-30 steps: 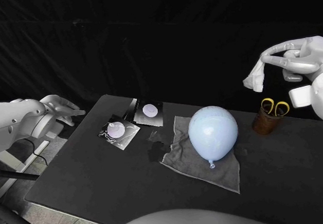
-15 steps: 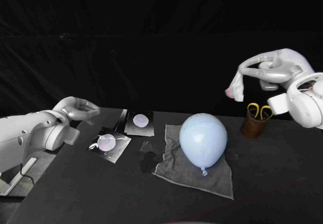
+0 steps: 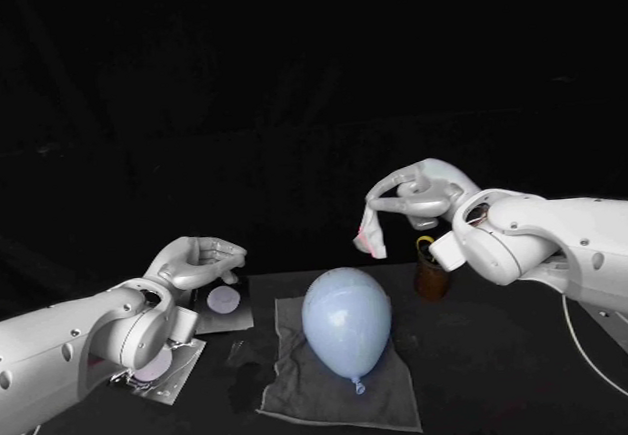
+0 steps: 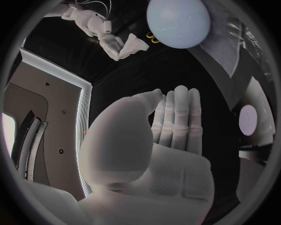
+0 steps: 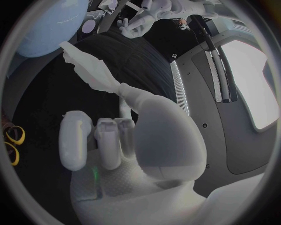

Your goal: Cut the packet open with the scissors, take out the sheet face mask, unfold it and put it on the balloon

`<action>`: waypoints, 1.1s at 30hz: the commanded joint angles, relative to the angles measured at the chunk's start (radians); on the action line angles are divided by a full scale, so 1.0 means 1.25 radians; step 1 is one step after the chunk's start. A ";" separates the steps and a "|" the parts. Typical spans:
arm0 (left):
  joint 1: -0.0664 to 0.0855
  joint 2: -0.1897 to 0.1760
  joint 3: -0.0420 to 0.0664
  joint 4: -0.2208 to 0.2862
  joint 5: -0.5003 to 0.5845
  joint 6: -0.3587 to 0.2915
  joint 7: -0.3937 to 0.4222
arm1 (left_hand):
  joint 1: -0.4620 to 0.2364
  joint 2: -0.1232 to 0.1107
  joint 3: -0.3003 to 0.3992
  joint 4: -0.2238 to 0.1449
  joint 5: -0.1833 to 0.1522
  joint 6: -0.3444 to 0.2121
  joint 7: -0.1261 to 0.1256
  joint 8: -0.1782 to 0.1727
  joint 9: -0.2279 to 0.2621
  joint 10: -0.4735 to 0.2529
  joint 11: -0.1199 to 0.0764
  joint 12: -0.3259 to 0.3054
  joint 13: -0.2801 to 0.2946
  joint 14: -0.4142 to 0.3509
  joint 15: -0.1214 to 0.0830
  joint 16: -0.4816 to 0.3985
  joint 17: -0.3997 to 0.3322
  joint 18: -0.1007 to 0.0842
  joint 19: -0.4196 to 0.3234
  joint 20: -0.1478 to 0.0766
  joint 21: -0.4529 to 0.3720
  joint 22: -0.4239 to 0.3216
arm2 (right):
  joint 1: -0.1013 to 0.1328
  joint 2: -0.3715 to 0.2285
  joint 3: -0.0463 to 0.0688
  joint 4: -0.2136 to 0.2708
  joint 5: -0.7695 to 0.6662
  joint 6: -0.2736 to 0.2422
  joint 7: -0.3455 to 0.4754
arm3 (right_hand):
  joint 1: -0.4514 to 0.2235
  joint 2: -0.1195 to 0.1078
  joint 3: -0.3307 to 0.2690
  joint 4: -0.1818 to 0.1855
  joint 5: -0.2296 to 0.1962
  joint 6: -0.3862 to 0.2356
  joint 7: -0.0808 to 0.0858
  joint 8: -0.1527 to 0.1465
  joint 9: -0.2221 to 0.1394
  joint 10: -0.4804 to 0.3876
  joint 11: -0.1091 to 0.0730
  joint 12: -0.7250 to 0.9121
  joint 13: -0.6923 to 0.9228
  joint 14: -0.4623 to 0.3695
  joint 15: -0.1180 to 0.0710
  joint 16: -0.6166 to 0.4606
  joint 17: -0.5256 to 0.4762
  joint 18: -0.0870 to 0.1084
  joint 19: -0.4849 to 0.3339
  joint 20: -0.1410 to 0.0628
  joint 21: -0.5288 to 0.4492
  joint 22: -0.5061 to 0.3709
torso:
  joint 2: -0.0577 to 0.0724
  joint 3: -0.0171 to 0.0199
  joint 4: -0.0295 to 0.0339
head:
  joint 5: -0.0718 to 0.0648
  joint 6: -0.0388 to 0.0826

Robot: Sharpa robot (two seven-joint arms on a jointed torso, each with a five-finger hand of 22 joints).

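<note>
While the right hand (image 3: 423, 196) pinches the folded mask (image 3: 370, 234) raised far-right of the balloon (image 3: 346, 320), the left hand (image 3: 195, 262) hovers empty, fingers (image 4: 178, 117) extended.

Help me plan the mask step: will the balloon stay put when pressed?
Probably not. The balloon is rounded and lies on its side, so it may roll. It is likely light and easily nudged, though the cloth beneath may add grip. The right hand holding the mask should press softly.
</note>
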 commanded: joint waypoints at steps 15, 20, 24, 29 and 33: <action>-0.001 0.129 0.033 0.005 0.060 0.078 0.118 | -0.020 -0.001 -0.023 -0.005 0.000 -0.009 0.014 -0.034 -0.013 -0.039 0.022 -0.088 -0.001 0.005 0.013 -0.009 -0.003 0.003 0.019 0.009 -0.033 -0.025 | -0.004 0.015 0.000 0.041 -0.034 0.061 -0.014 | -0.005 0.003 0.005 -0.002 0.004 -0.001 0.004 0.006 0.002 0.089 0.000 0.003 0.210 0.088 -0.001 0.003 0.210 -0.005 0.030 -0.001 -0.005 0.169 | 0.001 0.0003 0.0011 | -0.038 0.002; -0.001 0.154 0.035 0.005 0.057 0.094 0.120 | -0.016 0.000 -0.024 -0.008 -0.001 -0.008 0.014 -0.036 -0.014 -0.037 0.023 -0.097 -0.001 0.003 0.014 -0.011 -0.003 0.003 0.021 0.009 -0.036 -0.028 | -0.004 0.017 0.000 0.049 -0.034 0.061 -0.011 | -0.006 0.004 0.005 -0.002 0.004 -0.002 0.004 0.006 0.002 0.088 0.000 0.002 0.209 0.088 -0.001 0.003 0.210 -0.004 0.030 -0.001 -0.005 0.169 | 0.001 -0.0008 0.0018 | -0.029 -0.012; -0.001 0.168 0.036 0.002 0.048 0.099 0.121 | -0.013 0.002 -0.023 -0.011 0.000 -0.005 0.013 -0.037 -0.014 -0.035 0.023 -0.103 -0.001 0.000 0.014 -0.013 -0.004 0.003 0.021 0.009 -0.039 -0.030 | -0.004 0.017 0.000 0.052 -0.034 0.061 -0.010 | -0.006 0.004 0.005 -0.002 0.004 -0.002 0.004 0.006 0.002 0.088 0.000 0.002 0.209 0.088 -0.001 0.003 0.210 -0.004 0.030 -0.001 -0.005 0.169 | 0.001 -0.0010 0.0016 | -0.025 -0.020; -0.001 0.178 0.037 0.001 0.029 0.100 0.118 | -0.001 0.010 -0.022 -0.022 0.000 0.002 0.013 -0.039 -0.014 -0.030 0.022 -0.115 0.000 -0.003 0.013 -0.015 -0.004 0.003 0.023 0.008 -0.038 -0.030 | -0.004 0.018 0.000 0.054 -0.034 0.059 -0.006 | -0.006 0.004 0.005 -0.002 0.004 -0.002 0.004 0.006 0.002 0.088 0.000 0.002 0.209 0.088 -0.001 0.003 0.210 -0.004 0.030 -0.001 -0.005 0.169 | 0.001 -0.0004 0.0019 | -0.020 -0.025; -0.001 0.183 0.037 0.000 0.005 0.096 0.112 | -0.002 0.008 -0.026 -0.025 -0.001 0.001 0.015 -0.042 -0.015 -0.034 0.025 -0.125 -0.001 -0.003 0.015 -0.016 -0.004 0.003 0.023 0.007 -0.037 -0.029 | -0.005 0.019 0.000 0.055 -0.032 0.057 -0.002 | -0.006 0.004 0.005 -0.002 0.004 -0.002 0.004 0.006 0.002 0.088 0.000 0.002 0.209 0.088 -0.001 0.003 0.210 -0.004 0.030 -0.001 -0.005 0.169 | 0.000 -0.0001 0.0016 | -0.019 -0.029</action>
